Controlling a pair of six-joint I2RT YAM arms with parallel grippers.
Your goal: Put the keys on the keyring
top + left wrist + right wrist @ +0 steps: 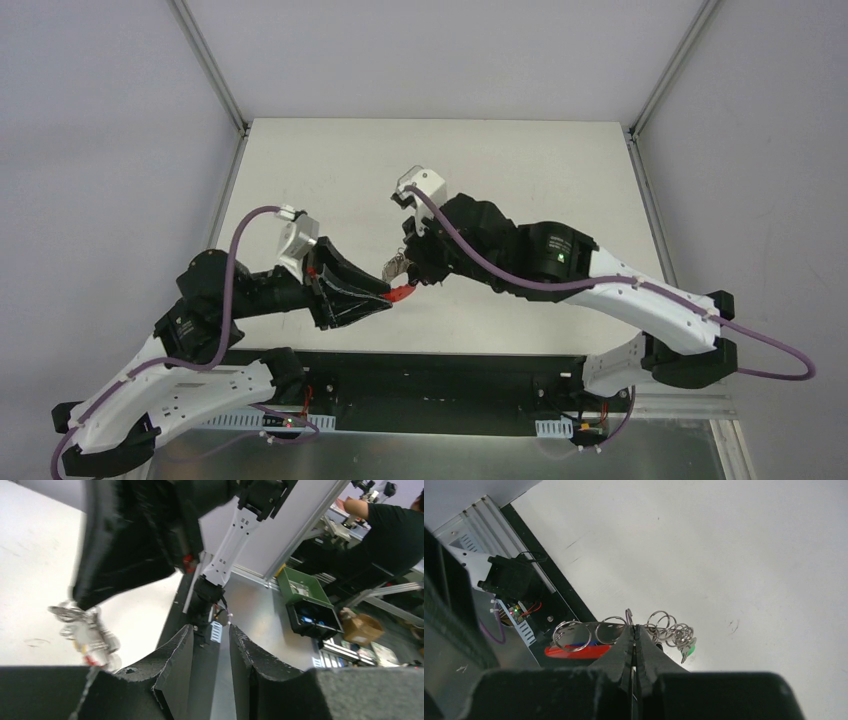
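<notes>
My right gripper (pixel 413 268) is shut on a thin silvery loop of the keyring (pixel 628 616) and holds the bunch above the table's front edge. The keyring's red section (pixel 574 651) hangs to the left of the fingers, with two larger silvery rings (pixel 572 635) and a blue bit above it. A chain of small rings and a green-headed key (pixel 689 650) hang to the right. In the top view the red section (pixel 400 293) lies at the tip of my left gripper (pixel 386 298). In the left wrist view the jaws stand apart with nothing between them, and the bunch (pixel 85 632) hangs beside the left finger (pixel 172 655).
The white table (pixel 520 180) ends at a black strip (pixel 440 375) just below the grippers. The right arm (pixel 150 535) fills the upper left of the left wrist view. Beyond the table are green and black bins (pixel 307 602) and a person (pixel 390 530).
</notes>
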